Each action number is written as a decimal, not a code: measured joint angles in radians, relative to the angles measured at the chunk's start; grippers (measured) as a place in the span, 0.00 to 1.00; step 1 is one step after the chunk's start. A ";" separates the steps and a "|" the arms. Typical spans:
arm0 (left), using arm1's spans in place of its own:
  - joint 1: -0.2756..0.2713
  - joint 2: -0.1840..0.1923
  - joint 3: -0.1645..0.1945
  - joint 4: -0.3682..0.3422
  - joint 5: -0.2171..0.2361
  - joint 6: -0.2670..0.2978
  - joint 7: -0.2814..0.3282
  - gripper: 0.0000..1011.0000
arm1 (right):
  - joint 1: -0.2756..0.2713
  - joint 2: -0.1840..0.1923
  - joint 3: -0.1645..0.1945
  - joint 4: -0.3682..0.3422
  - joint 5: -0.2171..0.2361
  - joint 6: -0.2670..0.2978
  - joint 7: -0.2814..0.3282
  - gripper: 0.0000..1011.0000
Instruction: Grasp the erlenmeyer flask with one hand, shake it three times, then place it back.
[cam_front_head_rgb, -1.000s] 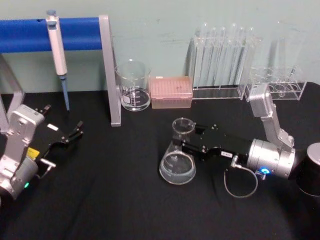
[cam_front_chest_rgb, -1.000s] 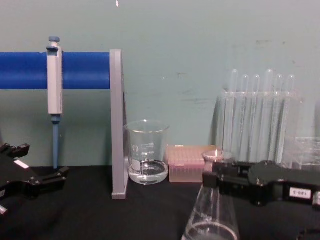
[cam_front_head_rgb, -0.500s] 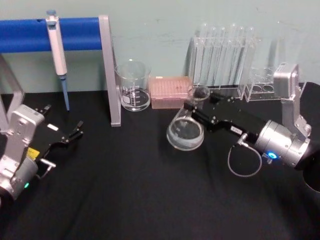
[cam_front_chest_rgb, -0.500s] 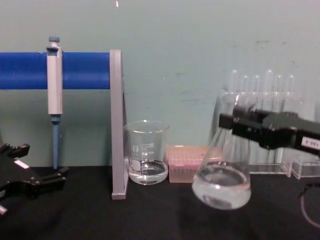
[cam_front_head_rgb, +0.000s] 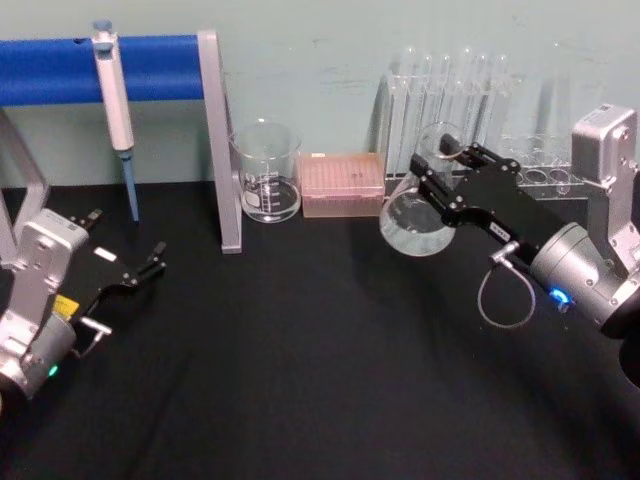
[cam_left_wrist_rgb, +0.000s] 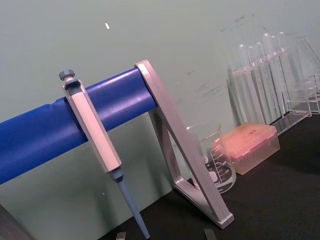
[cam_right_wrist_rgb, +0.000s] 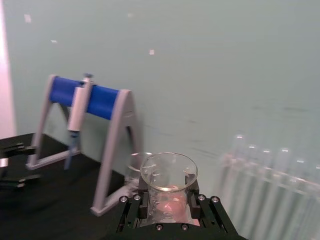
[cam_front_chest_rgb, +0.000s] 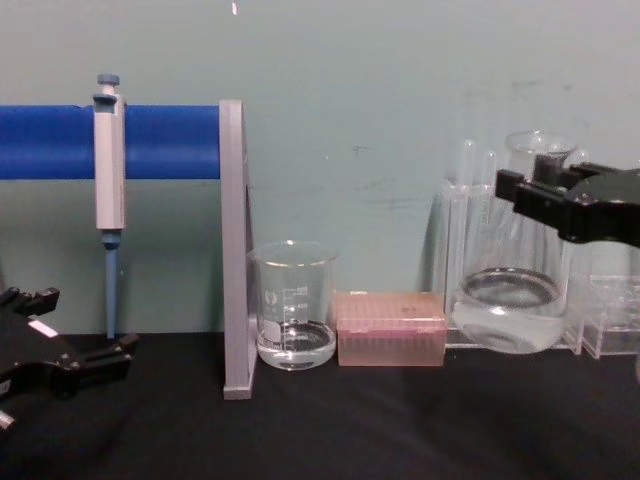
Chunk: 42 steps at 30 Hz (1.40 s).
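While the left gripper (cam_front_chest_rgb: 88, 322) idles at eight o'clock, fingers spread, the right gripper (cam_front_head_rgb: 445, 165) at two o'clock has its fingers clamped on the neck of the erlenmeyer flask (cam_front_head_rgb: 412, 222), tilted above the desk (cam_front_head_rgb: 300, 380). Slick, brittle glass with liquid in its wide base, it should swing bottom-heavy; the neck under the rolled rim looks the safest hold, with test tubes (cam_front_head_rgb: 450, 100) close behind.

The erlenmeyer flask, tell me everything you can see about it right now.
The erlenmeyer flask is clear glass: a wide conical body narrowing to a neck with a rolled rim, with a little clear liquid pooled at its base. The right end effector is clamped on its neck and holds it near upright above the black table, in front of the test tube rack.
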 joint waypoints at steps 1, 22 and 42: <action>0.000 0.000 0.000 0.000 0.000 0.000 0.000 0.99 | -0.005 -0.003 0.005 -0.005 -0.007 0.002 -0.013 0.44; 0.000 0.000 0.000 0.000 0.000 0.000 0.000 0.99 | -0.017 -0.042 0.030 -0.007 -0.037 0.020 0.046 0.44; 0.000 0.000 0.000 0.000 0.000 0.000 0.000 0.99 | 0.078 -0.041 -0.121 0.033 0.011 -0.007 0.343 0.44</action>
